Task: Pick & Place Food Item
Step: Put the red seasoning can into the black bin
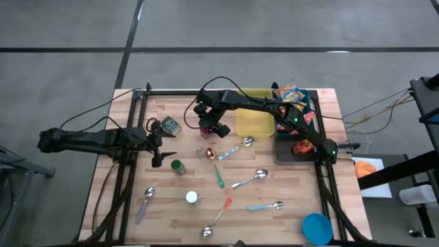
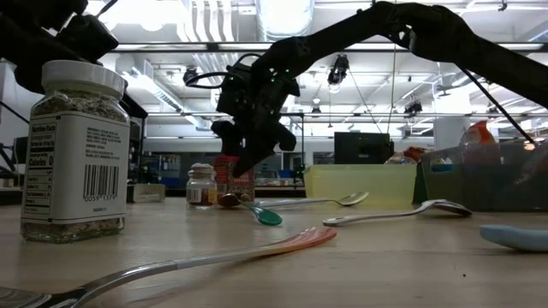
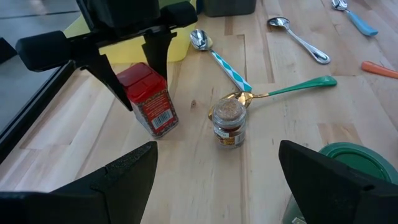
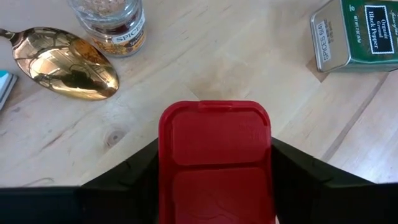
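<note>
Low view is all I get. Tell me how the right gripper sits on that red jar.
Observer: In its wrist view, the right gripper has a finger against each side of the red jar, at the lid.
Operator: Give me the neighbours.
Observer: A pepper tin and a small spice jar sit near it, both apart from it.
Operator: Report the left gripper.
Observer: From above, the left gripper waits open, left of the tin.
</note>
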You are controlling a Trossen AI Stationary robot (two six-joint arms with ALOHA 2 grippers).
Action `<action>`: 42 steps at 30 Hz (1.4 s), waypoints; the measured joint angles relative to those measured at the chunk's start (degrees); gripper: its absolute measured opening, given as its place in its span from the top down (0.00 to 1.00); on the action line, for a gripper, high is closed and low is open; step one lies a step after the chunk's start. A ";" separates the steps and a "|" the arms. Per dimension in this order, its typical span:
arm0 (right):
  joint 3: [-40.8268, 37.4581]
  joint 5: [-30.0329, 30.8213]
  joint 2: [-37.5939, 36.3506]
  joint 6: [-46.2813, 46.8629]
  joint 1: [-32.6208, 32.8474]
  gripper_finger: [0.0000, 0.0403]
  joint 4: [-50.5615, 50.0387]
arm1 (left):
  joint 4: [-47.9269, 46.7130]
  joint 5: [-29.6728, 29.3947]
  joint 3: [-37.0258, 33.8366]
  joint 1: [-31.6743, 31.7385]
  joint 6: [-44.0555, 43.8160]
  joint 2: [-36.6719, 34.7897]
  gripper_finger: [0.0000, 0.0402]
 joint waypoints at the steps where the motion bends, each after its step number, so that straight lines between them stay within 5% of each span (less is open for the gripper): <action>1: 0.07 0.08 0.00 0.02 0.00 0.47 -0.05 | -0.01 0.00 0.00 0.00 0.00 0.00 0.15; 42: 0.25 3.15 -0.79 -0.01 -0.13 0.44 -0.29 | 0.00 0.00 0.00 0.01 0.00 -0.02 0.15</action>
